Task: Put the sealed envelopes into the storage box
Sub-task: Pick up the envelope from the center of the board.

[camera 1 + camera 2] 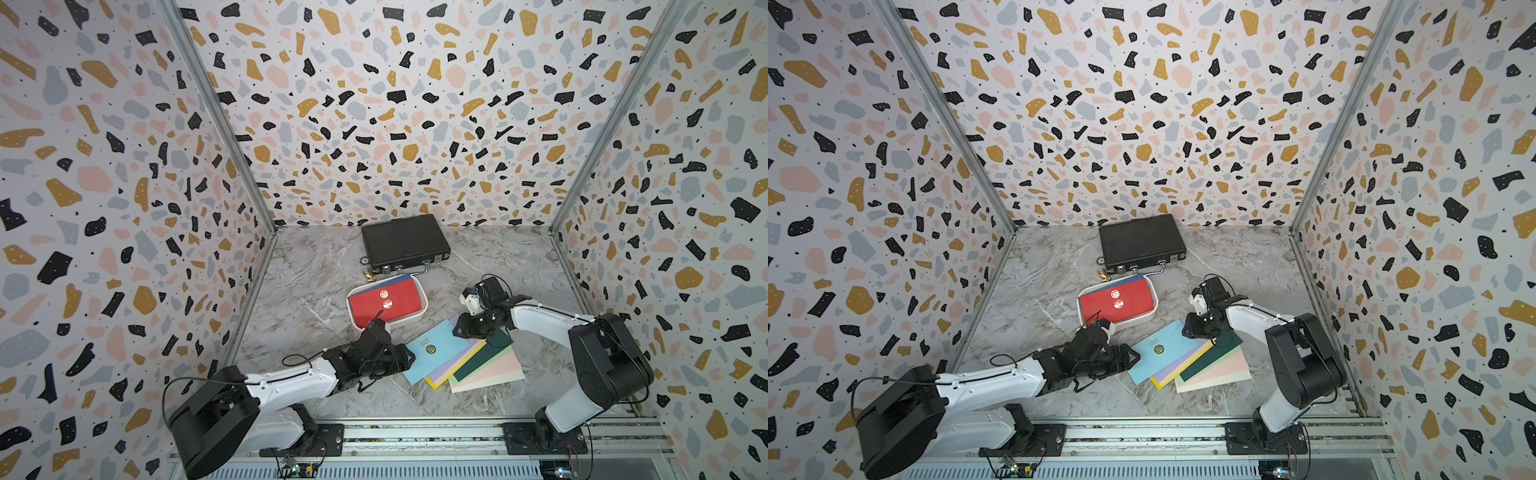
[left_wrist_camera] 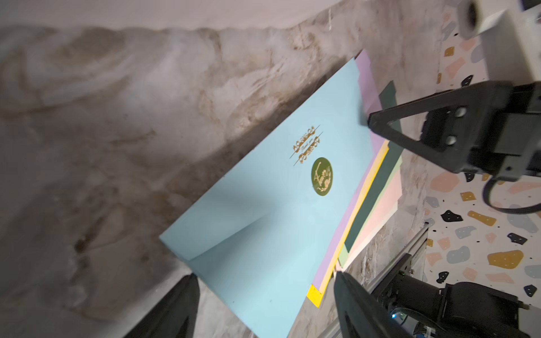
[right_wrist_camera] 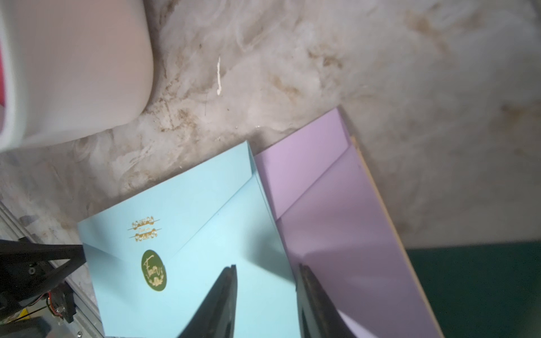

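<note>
Sealed envelopes lie in two lots. A red envelope, with a blue one under it, is already in the storage box. The larger fan, topped by a light blue envelope, waits on the marble table just near-right of the box. The left gripper is wide open astride the light blue envelope's near corner. The right gripper is part-open over its far corner, with nothing visibly gripped. Most of the job remains, I judge.
</note>
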You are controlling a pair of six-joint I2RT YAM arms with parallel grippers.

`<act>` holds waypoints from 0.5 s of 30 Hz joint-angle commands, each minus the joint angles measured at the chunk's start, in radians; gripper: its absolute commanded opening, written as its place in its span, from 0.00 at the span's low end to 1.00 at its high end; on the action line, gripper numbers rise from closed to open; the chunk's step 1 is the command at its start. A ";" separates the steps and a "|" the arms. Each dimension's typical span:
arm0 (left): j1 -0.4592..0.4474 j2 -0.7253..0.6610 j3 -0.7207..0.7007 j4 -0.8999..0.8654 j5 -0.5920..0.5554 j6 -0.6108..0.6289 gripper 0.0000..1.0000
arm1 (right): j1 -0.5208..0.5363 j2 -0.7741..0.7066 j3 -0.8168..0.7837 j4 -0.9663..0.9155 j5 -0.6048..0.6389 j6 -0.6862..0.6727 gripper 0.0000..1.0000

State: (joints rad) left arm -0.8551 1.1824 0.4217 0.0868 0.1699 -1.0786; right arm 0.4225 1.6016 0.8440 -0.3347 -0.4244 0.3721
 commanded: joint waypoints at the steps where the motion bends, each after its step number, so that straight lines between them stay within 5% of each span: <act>1: -0.007 -0.072 -0.040 -0.012 -0.045 -0.049 0.79 | 0.008 -0.021 -0.005 0.000 -0.024 0.007 0.39; 7: -0.009 -0.172 -0.186 0.036 -0.045 -0.178 0.82 | 0.011 -0.023 -0.008 0.002 -0.017 0.005 0.39; 15: -0.022 -0.134 -0.195 0.095 0.025 -0.201 0.81 | 0.022 -0.023 -0.006 -0.020 0.004 -0.005 0.39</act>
State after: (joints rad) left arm -0.8627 1.0237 0.2382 0.1318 0.1585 -1.2442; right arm 0.4358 1.6016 0.8402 -0.3290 -0.4316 0.3737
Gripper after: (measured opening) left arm 0.814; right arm 0.390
